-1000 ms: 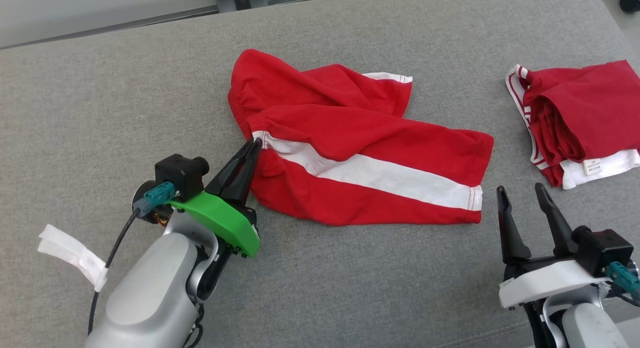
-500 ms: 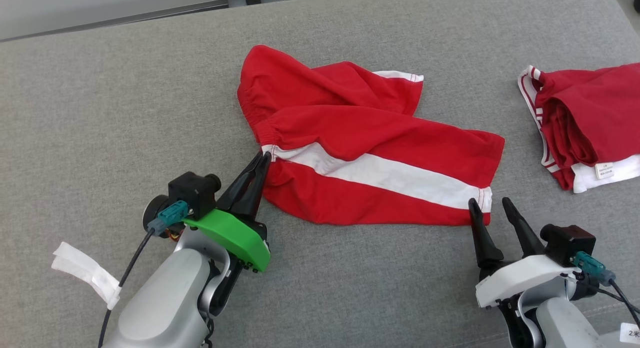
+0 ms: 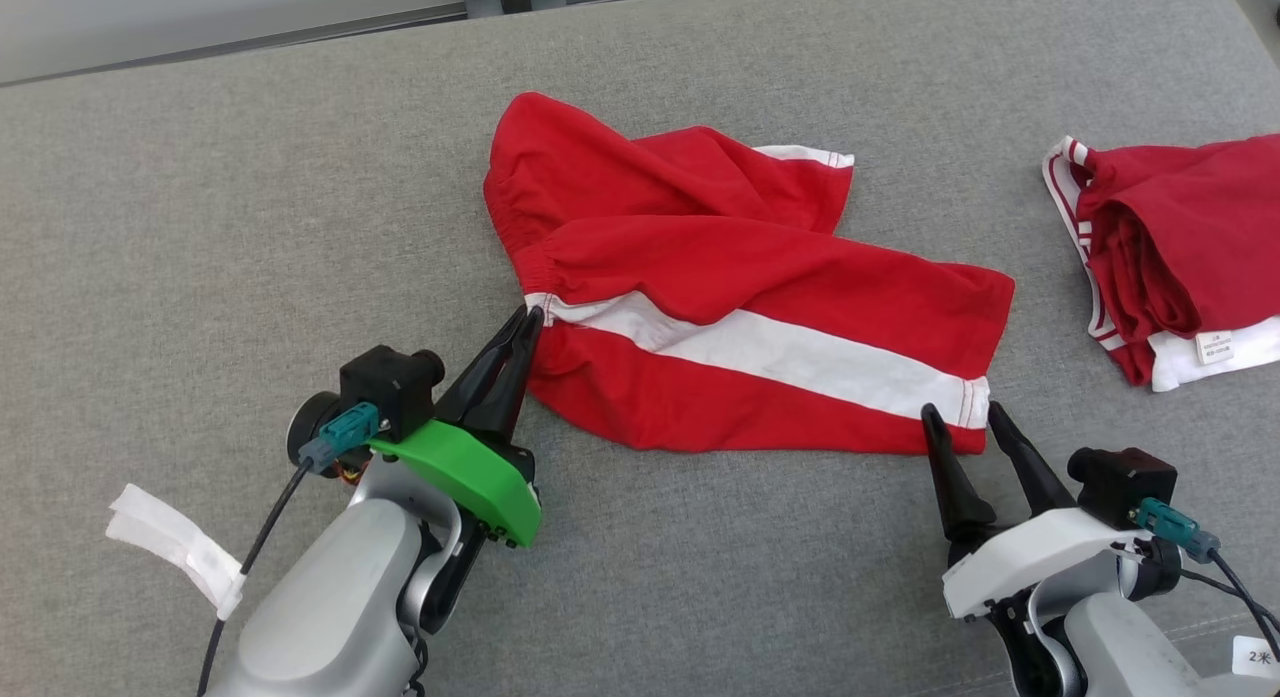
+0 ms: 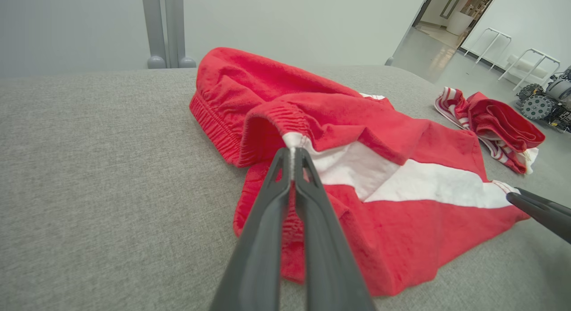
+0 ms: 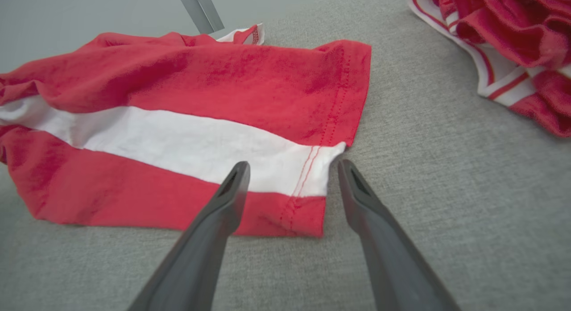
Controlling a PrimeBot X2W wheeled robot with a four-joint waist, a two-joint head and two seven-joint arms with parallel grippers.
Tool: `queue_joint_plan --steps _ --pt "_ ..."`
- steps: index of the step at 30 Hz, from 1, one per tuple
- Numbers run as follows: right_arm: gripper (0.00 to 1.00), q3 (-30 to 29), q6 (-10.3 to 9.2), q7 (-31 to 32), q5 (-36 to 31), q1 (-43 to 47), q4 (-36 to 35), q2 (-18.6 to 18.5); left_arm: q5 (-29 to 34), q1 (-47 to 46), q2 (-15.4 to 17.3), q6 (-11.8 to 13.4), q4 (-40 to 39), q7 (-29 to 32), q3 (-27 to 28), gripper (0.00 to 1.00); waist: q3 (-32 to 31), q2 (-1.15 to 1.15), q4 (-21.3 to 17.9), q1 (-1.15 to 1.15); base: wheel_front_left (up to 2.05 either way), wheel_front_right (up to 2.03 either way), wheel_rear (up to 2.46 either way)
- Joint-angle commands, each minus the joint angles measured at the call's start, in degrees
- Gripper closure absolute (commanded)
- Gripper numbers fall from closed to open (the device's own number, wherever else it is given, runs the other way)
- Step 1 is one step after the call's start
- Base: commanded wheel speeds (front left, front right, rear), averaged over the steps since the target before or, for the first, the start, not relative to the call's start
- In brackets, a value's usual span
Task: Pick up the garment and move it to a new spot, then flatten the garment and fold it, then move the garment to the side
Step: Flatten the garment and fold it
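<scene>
Head view.
- Counter (image 3: 200,227), grey fabric top: one.
- Garment (image 3: 740,277), red shorts with a white side stripe: one, lying rumpled at centre frame.
- Second garment (image 3: 1180,237), red with white trim: one, bundled at the right edge. It carries one white tag (image 3: 1215,347), whose print is too small to read.
- My left claw (image 3: 525,322), green mount, lower left: pressed together, pinching the garment's waistband where the white stripe begins.
- My right claw (image 3: 962,409), white mount, lower right: spread, with its tips at the garment's hem corner.
- Sticker (image 3: 1255,657) in the bottom right corner: one, reading "2米".
- White tape strip (image 3: 165,547) on my left arm's cable: one, with no writing.

Left wrist view.
- My left claw (image 4: 292,152) is clamped on the elastic waistband at mid-frame.
- The garment (image 4: 401,137) spreads away to the right.
- The second garment (image 4: 495,123) lies at the upper right, apart from it.
- Both fingers (image 4: 539,210) of my right claw enter at the right edge, by the hem.

Right wrist view.
- My right claw (image 5: 292,166) stands wide. One finger is over the red cloth and the other is just off the hem, on the counter.
- The garment (image 5: 223,79) covers the left and centre.
- The second garment (image 5: 513,25) lies at the upper right.
</scene>
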Motion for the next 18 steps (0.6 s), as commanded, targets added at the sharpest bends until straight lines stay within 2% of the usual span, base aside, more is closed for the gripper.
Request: queue_joint_plan --steps 1,18 --pt "0.00 0.68 -0.10 -0.17 0.76 -0.88 0.41 -0.35 -0.19 -0.49 0.16 0.32 0.14 -0.31 -0.09 1.00 -0.03 0.00 0.04 0.00 0.00 0.00 0.00" --pt "0.00 2.19 -0.10 -0.17 2.13 -1.28 -1.42 -1.38 -0.64 -0.60 0.50 0.51 0.24 -0.35 -0.55 1.00 -0.28 0.00 0.35 0.00 0.00 0.00 0.00"
